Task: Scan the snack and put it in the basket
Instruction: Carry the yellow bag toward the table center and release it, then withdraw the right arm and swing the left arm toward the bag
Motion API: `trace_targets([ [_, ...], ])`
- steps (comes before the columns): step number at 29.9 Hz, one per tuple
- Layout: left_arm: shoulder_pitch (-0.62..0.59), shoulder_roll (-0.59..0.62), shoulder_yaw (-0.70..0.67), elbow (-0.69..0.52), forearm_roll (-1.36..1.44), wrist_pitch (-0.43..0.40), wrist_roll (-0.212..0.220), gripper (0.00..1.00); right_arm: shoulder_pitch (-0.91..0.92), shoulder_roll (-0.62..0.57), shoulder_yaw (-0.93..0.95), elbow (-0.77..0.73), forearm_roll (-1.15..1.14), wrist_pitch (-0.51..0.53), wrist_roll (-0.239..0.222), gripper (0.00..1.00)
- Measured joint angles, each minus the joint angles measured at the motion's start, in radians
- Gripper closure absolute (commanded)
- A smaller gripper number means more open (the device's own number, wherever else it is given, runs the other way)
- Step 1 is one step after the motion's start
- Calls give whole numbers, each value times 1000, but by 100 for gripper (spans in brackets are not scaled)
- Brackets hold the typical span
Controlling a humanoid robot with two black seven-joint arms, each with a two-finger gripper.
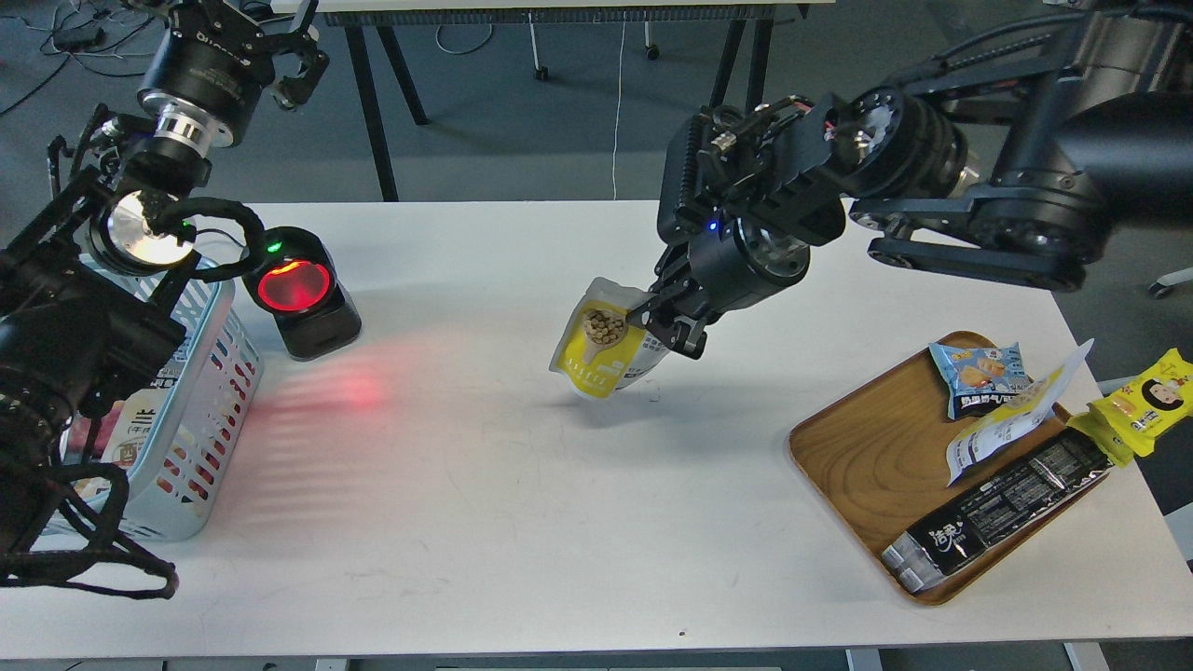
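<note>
The snack [601, 347], a yellow pouch with a round picture of beige nuts, hangs above the middle of the white table. My right gripper [664, 326] is shut on its right side and holds it clear of the table. The light blue basket [200, 391] stands at the table's left edge, partly hidden by my left arm, with packets inside. My left gripper [284, 42] is raised at the far left above the table's back edge, with its fingers spread and empty. A black scanner [300, 291] with a glowing red window stands beside the basket and casts red light on the table.
A wooden tray [876, 466] at the right holds a small blue packet [979, 375], a white and yellow pouch [1011, 419] and a long black packet [1002, 508]. A yellow packet [1142, 403] lies at the right table edge.
</note>
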Motion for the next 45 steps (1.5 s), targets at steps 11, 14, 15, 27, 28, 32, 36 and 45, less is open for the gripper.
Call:
trace_targets([
  [11,6,0,-1,11,2,0,-1,0,-76,137,1,-105,3,-43,0,100],
  [14,6,0,-1,12,2,0,-1,0,-81,146,1,-105,3,-43,0,98],
  [15,6,0,-1,12,2,0,-1,0,-82,148,1,-104,3,-43,0,98],
  [27,2,-1,-1,14,2,0,-1,0,-66,171,-3,-101,3,-38,0,81],
  [28,2,2,-1,14,2,0,-1,0,-62,169,-2,-99,8,-37,0,75],
  [32,2,17,-1,14,1,0,-1,0,8,148,21,-91,101,-35,0,36],
  [36,2,20,-1,14,0,0,3,0,96,80,79,-76,254,-31,0,24],
  [45,-29,39,8,3,12,0,20,0,146,-216,228,41,449,47,0,5],
])
